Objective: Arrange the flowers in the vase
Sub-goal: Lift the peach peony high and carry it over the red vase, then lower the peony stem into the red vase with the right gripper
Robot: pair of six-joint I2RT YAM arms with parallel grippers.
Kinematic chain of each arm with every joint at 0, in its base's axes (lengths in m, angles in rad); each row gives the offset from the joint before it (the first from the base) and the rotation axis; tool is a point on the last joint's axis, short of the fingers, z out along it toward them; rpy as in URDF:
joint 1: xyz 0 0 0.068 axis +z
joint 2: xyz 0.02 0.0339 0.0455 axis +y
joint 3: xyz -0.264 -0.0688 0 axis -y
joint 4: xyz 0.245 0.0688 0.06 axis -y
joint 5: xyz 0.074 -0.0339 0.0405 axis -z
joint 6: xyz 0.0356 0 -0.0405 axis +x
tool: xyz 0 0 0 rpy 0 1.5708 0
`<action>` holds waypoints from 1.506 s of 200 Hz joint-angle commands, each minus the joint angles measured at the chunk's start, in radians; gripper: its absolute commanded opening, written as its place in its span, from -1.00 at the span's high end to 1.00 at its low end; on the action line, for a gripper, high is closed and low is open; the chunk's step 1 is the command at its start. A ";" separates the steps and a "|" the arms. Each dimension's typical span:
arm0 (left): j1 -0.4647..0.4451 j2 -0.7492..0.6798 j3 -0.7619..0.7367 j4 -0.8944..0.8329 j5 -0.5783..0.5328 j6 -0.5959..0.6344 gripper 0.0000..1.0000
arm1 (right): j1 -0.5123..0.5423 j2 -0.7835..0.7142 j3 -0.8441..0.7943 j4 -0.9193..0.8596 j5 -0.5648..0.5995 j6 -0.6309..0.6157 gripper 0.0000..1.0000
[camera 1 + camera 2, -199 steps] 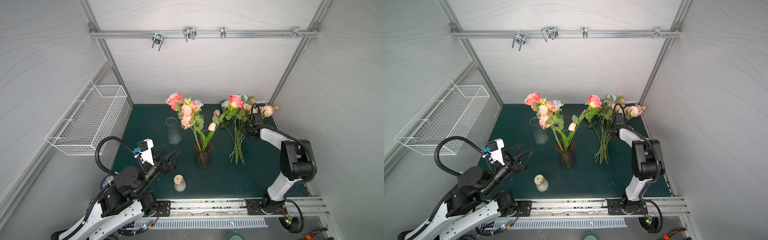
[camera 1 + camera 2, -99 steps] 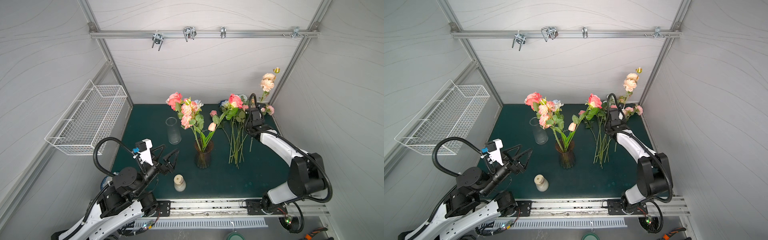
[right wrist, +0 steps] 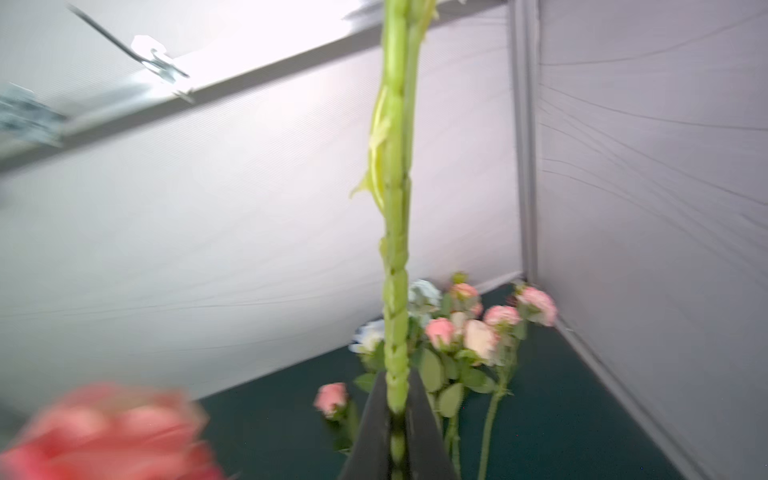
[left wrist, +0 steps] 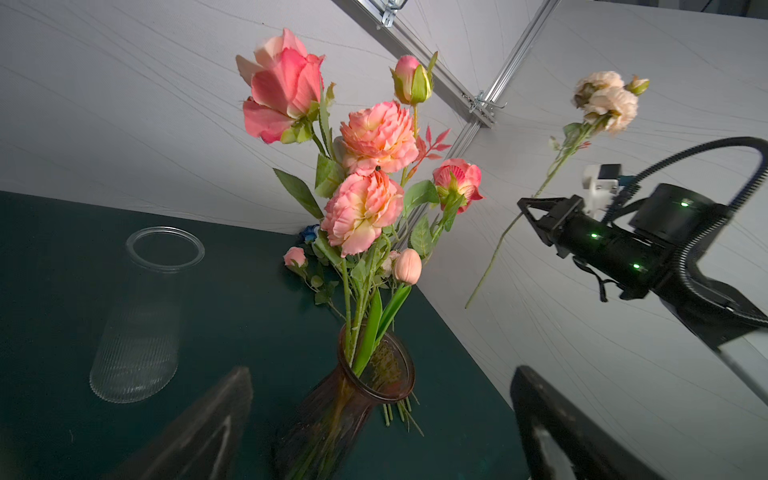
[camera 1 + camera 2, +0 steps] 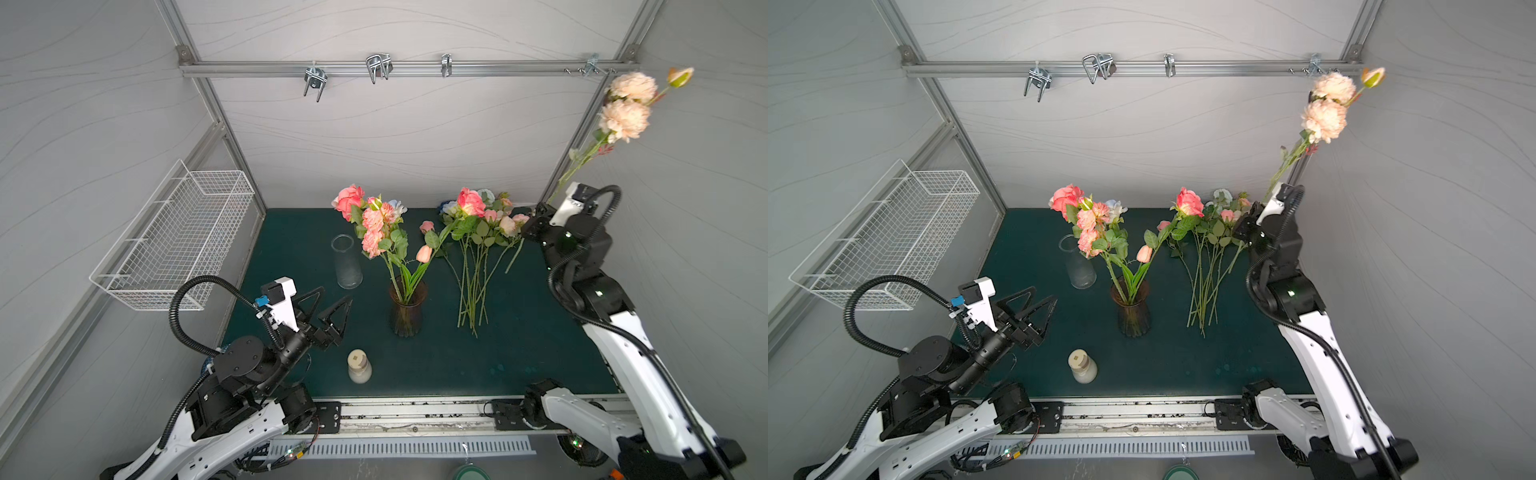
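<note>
Flowers [image 5: 376,224], entered in three lots. Lot one: a bunch standing upright and fanned in the brown glass vase [image 5: 407,309] near the middle of the dark green tabletop [image 5: 519,353]. It comprises a large coral-pink rose, two frilly coral-and-cream blooms, a green-sheathed bud, a small pink rose and a closed peach tulip, all stems down through the mouth. Lot two: loose stems [image 5: 478,257] lying flat on the tabletop just to the right of the vase in both top views, apart from it. Their heads point toward the back wall and their cut ends toward the front rail, with colours of coral, pink, cream, white, pale blue and deep blue. Lot three: one peach stem [image 5: 623,118] with two frilly peach-cream blooms and a bud, raised high in the back right corner. It is tilted and clear of the tabletop. My right gripper [image 3: 395,386] is clamped on its green stalk partway along; the left wrist view shows the lower end hanging free below the jaws. My left gripper [image 5: 336,294] hovers over the front left of the tabletop, jaws spread wide and touching nothing, facing the vase from well apart. Sundry items: a clear ribbed glass cylinder [image 5: 346,262], upright, left of the vase and a little behind it. A small cream bottle [image 5: 359,365], upright, near the front edge and left of the vase. A white wire basket [image 5: 178,237], fixed on the left wall. The right wrist view is blurred, with a pink bloom smeared close in one corner.
</note>
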 commanded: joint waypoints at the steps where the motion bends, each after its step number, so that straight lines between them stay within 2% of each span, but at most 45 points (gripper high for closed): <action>1: -0.005 -0.013 0.044 -0.004 -0.020 0.011 -0.98 | 0.013 -0.064 0.007 -0.005 -0.394 0.090 1.00; 15: -0.004 -0.018 0.047 -0.012 -0.021 0.010 -0.98 | 0.051 -0.078 0.004 0.056 -0.528 0.120 1.00; 34: -0.004 -0.025 0.045 -0.014 -0.026 0.008 -0.98 | 0.183 -0.051 0.011 0.144 -0.595 0.116 1.00; 55: -0.004 -0.031 0.044 -0.018 -0.035 0.003 -0.98 | 0.418 0.021 0.037 0.212 -0.519 -0.019 1.00; 67: -0.004 -0.034 0.046 -0.025 -0.037 -0.002 -0.98 | 0.558 0.066 0.041 0.260 -0.423 -0.113 1.00; 84: -0.004 -0.038 0.047 -0.030 -0.040 -0.007 -0.98 | 0.660 0.124 0.011 0.379 -0.342 -0.199 1.00; 139: -0.004 -0.049 0.047 -0.055 -0.043 -0.024 -0.97 | 0.685 0.221 -0.064 0.574 -0.312 -0.226 1.00; 177: -0.004 -0.058 0.038 -0.049 -0.046 -0.020 -0.98 | 0.692 0.224 -0.206 0.670 -0.295 -0.243 1.00; 217: -0.004 -0.056 0.033 -0.044 -0.046 -0.021 -0.98 | 0.716 0.208 -0.308 0.671 -0.276 -0.250 1.00; 255: -0.004 -0.055 0.028 -0.042 -0.044 -0.023 -0.98 | 0.731 0.188 -0.396 0.628 -0.243 -0.202 1.00; 272: -0.004 -0.054 0.027 -0.040 -0.044 -0.023 -0.98 | 0.731 0.181 -0.411 0.581 -0.231 -0.179 0.82; 301: -0.004 -0.050 0.028 -0.038 -0.042 -0.024 -0.98 | 0.733 0.145 -0.444 0.515 -0.216 -0.152 0.39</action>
